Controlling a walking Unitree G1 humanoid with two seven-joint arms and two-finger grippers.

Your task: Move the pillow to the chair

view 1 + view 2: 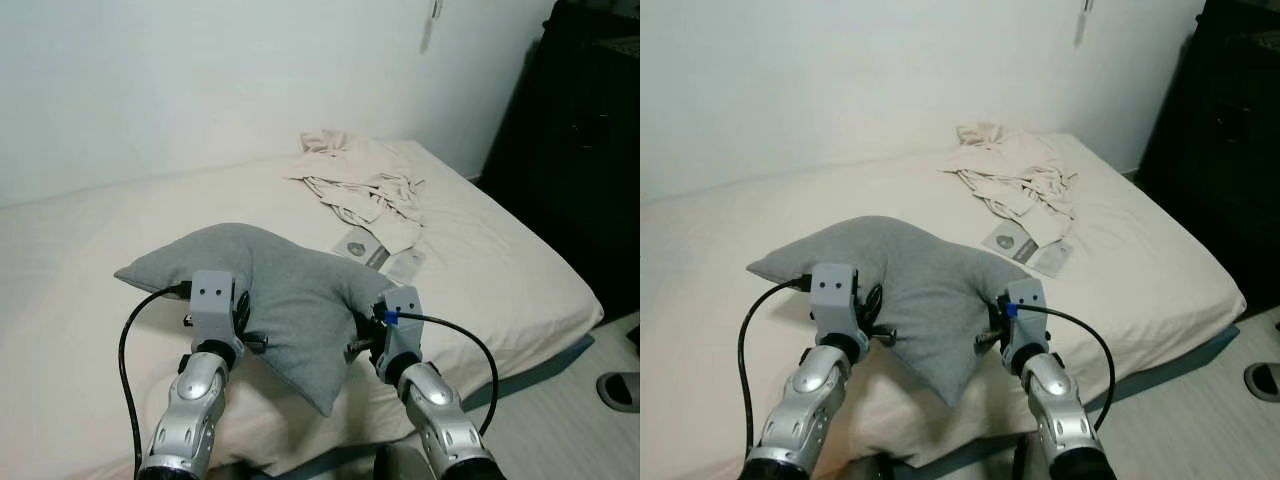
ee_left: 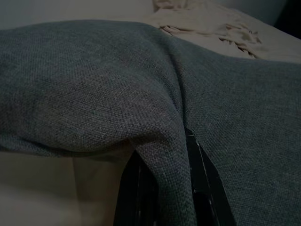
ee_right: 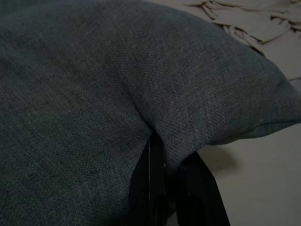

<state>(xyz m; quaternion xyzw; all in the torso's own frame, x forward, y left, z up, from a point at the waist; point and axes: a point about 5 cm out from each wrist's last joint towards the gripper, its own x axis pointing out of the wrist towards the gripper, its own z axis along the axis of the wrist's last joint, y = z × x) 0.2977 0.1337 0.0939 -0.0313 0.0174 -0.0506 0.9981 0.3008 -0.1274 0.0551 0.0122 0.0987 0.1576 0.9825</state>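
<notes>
Two grippers: both are clamped on the grey pillow (image 1: 270,290), one at each side of it.
Left gripper (image 2: 162,188): its black fingers (image 2: 136,193) pinch a fold of the pillow's cloth between them; in the head views its grey wrist block sits against the pillow's left flank.
Right gripper (image 3: 171,181): its fingers (image 3: 200,188) are likewise closed over a ridge of the grey fabric, at the pillow's right flank.
Arms: both silver forearms rise from the near edge of the scene, each trailing a black cable (image 1: 130,350).
Pillow: grey woven cloth, bunched between the two grips, one corner pointing toward the bed's left side and another hanging down toward the bed's near edge; whether its underside touches the sheet I cannot tell.
Bed (image 1: 80,250): cream sheet, pillow over its near middle, the near right corner dropping to a dark base.
Crumpled cloth (image 1: 365,185): pale cream fabric heaped toward the bed's far right corner, well apart from the pillow.
Packets (image 1: 1030,247): two flat grey and white packets lie on the sheet between the cloth and the pillow, near the pillow's right end.
Dark cabinet (image 1: 580,140): stands beside the bed's right edge.
Slipper (image 1: 620,388): on the pale floor past the bed's near right corner.
Wall (image 1: 200,70): plain white, behind the bed's far edge.
</notes>
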